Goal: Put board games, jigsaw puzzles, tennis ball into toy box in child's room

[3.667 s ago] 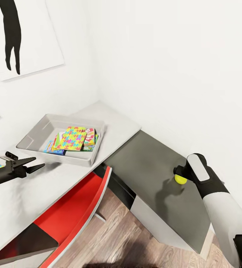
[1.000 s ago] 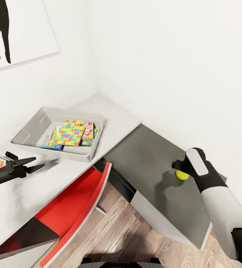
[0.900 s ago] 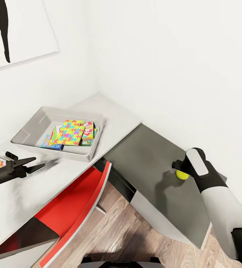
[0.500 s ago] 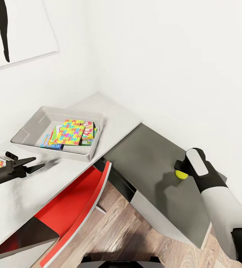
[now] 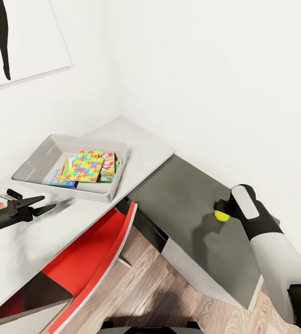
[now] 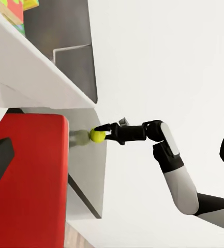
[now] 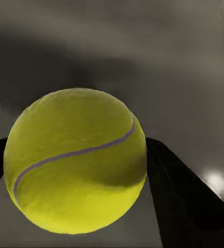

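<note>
Left gripper (image 5: 42, 204) hovers left of the toy box (image 5: 37, 160), jaws parted, holding nothing. Toy box sits on the pale table (image 5: 143, 150), containing a jigsaw puzzle (image 5: 86, 165) atop board games (image 5: 57, 177). Right of the box, over the dark section, right gripper (image 5: 220, 210) clamps the tennis ball (image 5: 221, 215).

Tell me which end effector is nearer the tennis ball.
Right. The right end effector has its fingers on either side of the ball over the dark desk section; the left end effector is far off, beside the toy box.
</note>
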Robot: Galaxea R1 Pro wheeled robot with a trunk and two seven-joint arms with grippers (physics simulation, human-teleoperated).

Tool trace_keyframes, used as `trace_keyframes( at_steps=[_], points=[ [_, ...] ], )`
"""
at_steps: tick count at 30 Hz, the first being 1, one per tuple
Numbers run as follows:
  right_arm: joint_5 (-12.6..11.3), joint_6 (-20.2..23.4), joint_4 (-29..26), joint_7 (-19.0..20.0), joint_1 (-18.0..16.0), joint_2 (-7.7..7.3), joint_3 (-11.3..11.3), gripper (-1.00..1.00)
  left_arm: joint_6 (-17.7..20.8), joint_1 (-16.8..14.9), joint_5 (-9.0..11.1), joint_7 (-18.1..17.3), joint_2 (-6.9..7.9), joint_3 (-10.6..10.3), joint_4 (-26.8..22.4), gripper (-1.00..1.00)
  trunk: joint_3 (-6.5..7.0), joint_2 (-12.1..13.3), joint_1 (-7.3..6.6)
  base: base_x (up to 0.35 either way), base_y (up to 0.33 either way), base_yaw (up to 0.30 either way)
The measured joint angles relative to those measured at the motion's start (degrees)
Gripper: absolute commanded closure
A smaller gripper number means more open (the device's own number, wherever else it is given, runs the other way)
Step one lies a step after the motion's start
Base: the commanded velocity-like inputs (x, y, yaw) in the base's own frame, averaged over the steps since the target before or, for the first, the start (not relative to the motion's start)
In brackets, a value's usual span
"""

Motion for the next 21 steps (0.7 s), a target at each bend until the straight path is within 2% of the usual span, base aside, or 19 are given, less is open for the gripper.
trace_keyframes(
  at_steps=[14,16,21],
  points=[
    [-0.1,0.1,-0.5,0.0,0.0,0.00,0.0,1.00,0.0,0.0,0.0,0.0,0.00,0.0,0.0,-1.00,1.24,0.0,0.00,0.000,0.000,-0.100],
    [-0.2,0.3,-2.4,0.0,0.1,0.00,0.0,1.00,0.0,0.0,0.0,0.0,0.00,0.0,0.0,-1.00,1.42,0.0,0.00,0.000,0.000,-0.092],
    [-0.8,1.8,-12.1,-0.3,0.7,0.03,0.1,1.00,0.0,0.0,0.0,0.0,0.02,0.0,0.0,-1.00,1.87,0.0,0.00,-0.004,0.000,-0.059]
  ],
)
